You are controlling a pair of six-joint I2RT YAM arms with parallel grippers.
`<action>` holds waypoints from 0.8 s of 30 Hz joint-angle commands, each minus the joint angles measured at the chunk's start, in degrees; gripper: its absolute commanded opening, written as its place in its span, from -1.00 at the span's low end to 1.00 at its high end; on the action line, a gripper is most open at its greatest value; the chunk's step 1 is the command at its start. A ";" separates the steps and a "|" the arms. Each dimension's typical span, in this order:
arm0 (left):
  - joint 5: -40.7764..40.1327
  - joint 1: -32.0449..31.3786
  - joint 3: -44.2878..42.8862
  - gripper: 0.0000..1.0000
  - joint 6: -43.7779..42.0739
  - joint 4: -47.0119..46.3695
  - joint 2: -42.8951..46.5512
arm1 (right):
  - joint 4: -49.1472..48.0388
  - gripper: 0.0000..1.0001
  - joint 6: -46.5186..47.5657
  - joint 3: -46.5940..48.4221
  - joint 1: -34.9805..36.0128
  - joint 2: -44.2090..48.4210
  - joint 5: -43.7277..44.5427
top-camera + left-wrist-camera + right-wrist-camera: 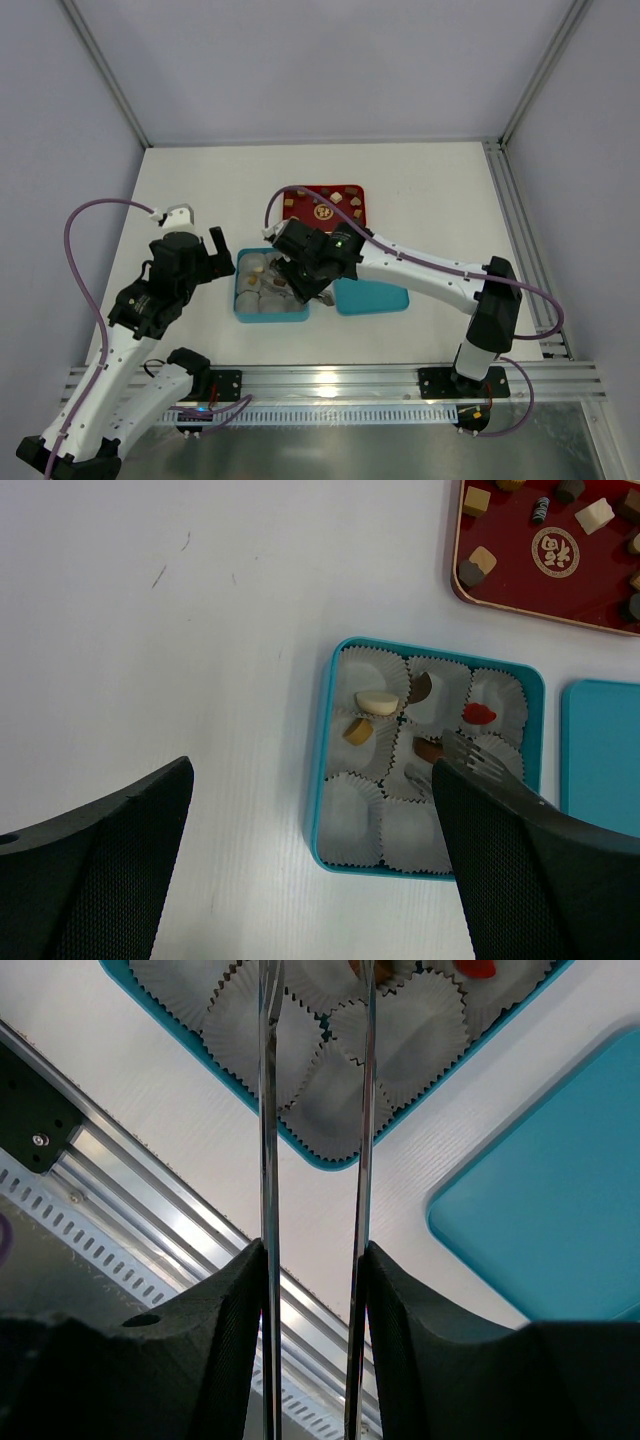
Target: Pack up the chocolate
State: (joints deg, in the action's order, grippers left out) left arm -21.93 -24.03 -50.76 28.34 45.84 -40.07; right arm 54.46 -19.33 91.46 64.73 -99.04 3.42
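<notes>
Right gripper (315, 1270) pinches metal tongs (268, 1110) above the box (327, 780), tips by a brown chocolate (428, 748), likely seating it; left gripper (314, 780) gapes wide alongside.

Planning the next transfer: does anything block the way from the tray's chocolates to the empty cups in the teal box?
Nothing visible does. The lid lies beside the teal box, its empty cups sit uncovered, and only table separates them from the chocolates on the red tray.
</notes>
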 commanded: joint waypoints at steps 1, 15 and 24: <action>-0.92 -0.14 -0.39 0.99 0.67 -0.85 0.52 | 0.03 -0.10 0.61 3.99 -0.83 3.59 2.73; -0.66 -0.14 -0.39 0.99 0.75 -1.02 0.61 | 2.32 -0.10 5.18 1.88 -19.72 10.72 6.34; -0.74 -0.14 -0.39 1.00 0.67 -1.02 0.61 | 0.30 -0.10 6.68 -1.02 -28.86 6.68 6.07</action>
State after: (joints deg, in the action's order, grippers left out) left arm -21.91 -24.03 -50.76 28.34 45.84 -39.99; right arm 56.60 -14.00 91.15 37.01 -91.09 9.32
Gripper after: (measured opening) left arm 0.996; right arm 0.454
